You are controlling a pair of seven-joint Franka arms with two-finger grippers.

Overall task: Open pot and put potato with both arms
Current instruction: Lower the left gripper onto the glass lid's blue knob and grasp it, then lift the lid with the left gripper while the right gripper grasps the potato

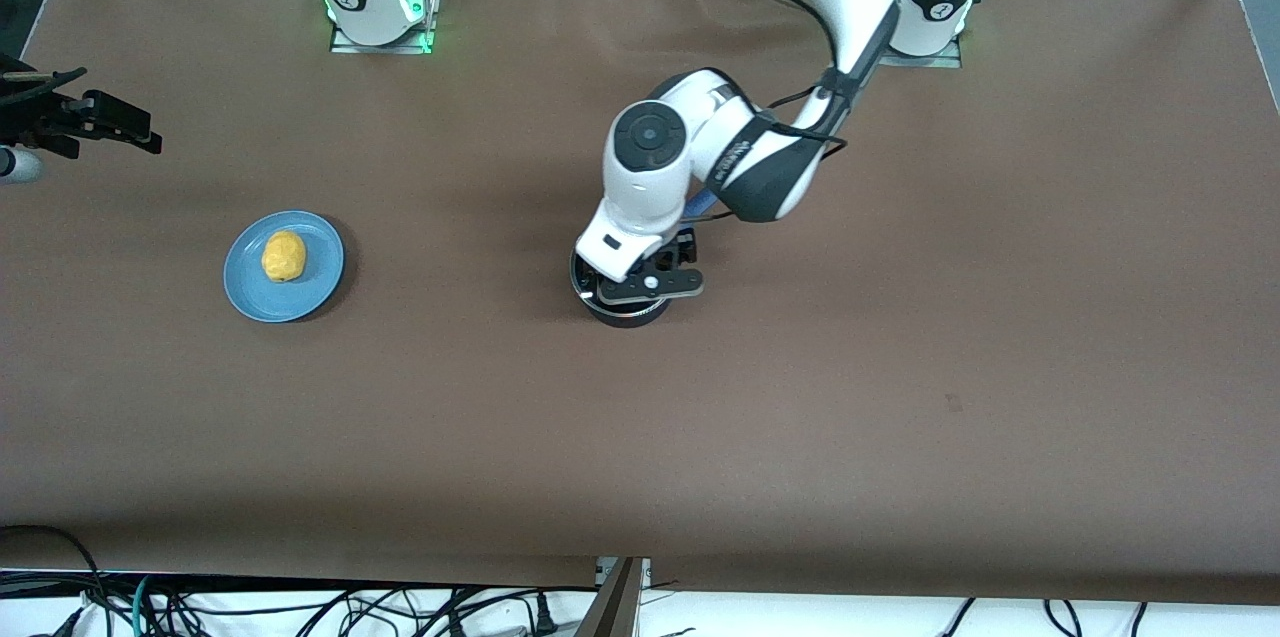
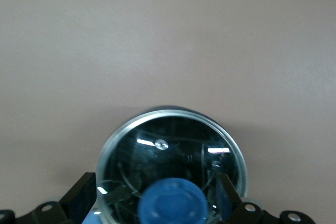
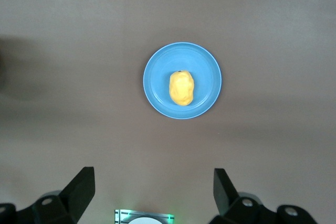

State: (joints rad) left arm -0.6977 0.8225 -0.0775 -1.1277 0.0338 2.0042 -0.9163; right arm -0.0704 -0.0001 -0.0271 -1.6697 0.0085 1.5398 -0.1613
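Centrally on the brown table (image 1: 900, 397) stands the small round black saucepan (image 1: 628, 313), with its steel-rimmed glass lid (image 2: 170, 156) in place and the lid's round blue knob (image 2: 172, 203) at the middle. The left arm's black two-finger gripper (image 1: 640, 279) is low over this pot, and its white wrist hides most of the pot in the front view. A short stretch of the pot's long blue handle (image 1: 703, 208) shows under the arm, pointing toward the robots' bases. In the left wrist view the gripper's two dark fingers (image 2: 79, 200) stand spread wide, one on each side of the blue knob, over the glass, without clamping it.

Toward the right arm's end of the table lies a flat light-blue round plate (image 1: 318, 283), well apart from the pot. On it rests the small yellow-orange lumpy potato (image 1: 283, 255), near the plate's middle.

The right arm's black gripper (image 1: 110, 125) hangs high over the table at that same end, waiting. Its wrist view looks straight down on the plate (image 3: 157, 85) and the potato (image 3: 181, 88), and its fingers (image 3: 81, 190) are set wide apart, holding nothing.
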